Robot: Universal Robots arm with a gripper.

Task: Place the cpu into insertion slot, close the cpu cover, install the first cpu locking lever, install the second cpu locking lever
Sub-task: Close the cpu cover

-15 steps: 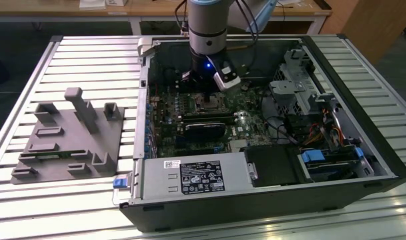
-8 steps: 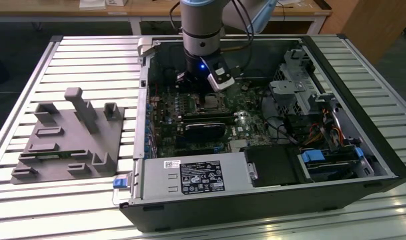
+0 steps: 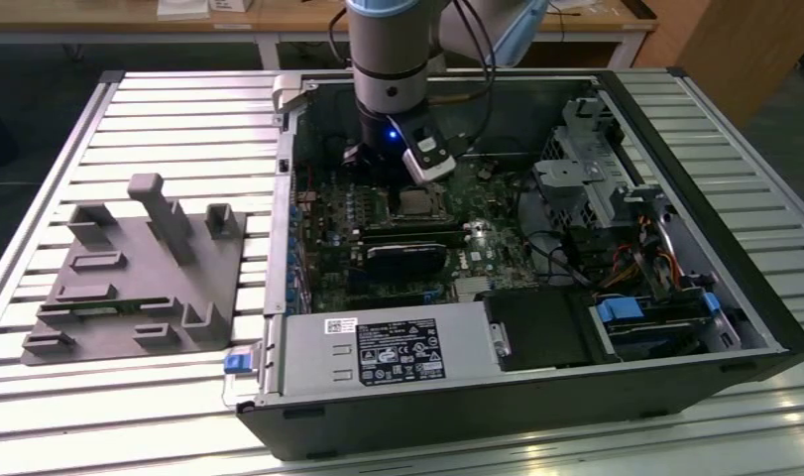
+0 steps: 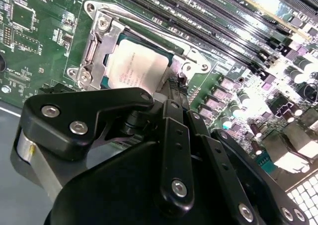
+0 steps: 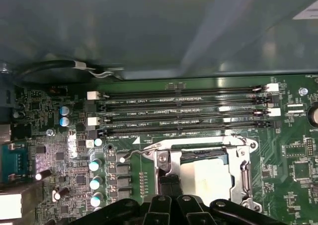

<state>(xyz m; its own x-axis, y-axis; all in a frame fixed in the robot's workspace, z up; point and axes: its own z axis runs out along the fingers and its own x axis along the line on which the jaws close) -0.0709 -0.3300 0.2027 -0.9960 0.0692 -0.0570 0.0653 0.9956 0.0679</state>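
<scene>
Slatted metal table [image 3: 176,119] with an open computer case [image 3: 534,397] lying on its side. A grey fixture block [image 3: 137,278] with upright pegs sits on the exterior view's left, well apart from the case. The arm [image 3: 395,50] comes straight down into the case over the green motherboard [image 3: 335,268].

The cpu [image 4: 136,68] is seated in the insertion slot [image 4: 79,75], pale metal top facing up, flat. The cpu cover [image 4: 97,48] is down over it. The silvery frame lies around the chip's edges and the chip shows through the window. In the first wrist view it is the same: cpu [image 5: 211,178] inside the cover [image 5: 244,173].

The gripper [image 5: 170,181] is low at one edge of the socket, just beside the cover, with both black fingers pressed together side by side — nothing visible between them. In the second wrist view the gripper [image 4: 175,86] has its tip at the socket's corner, near a screw. Whether it touches the frame cannot be told.

A thin wire lever [image 5: 131,154] with a hooked end lies beside the socket, near the fingers — latched or not is unclear. Long black memory slots [image 5: 184,111] run parallel past the socket's far side. Small round capacitors [image 5: 94,165] stand off to one side.
</scene>
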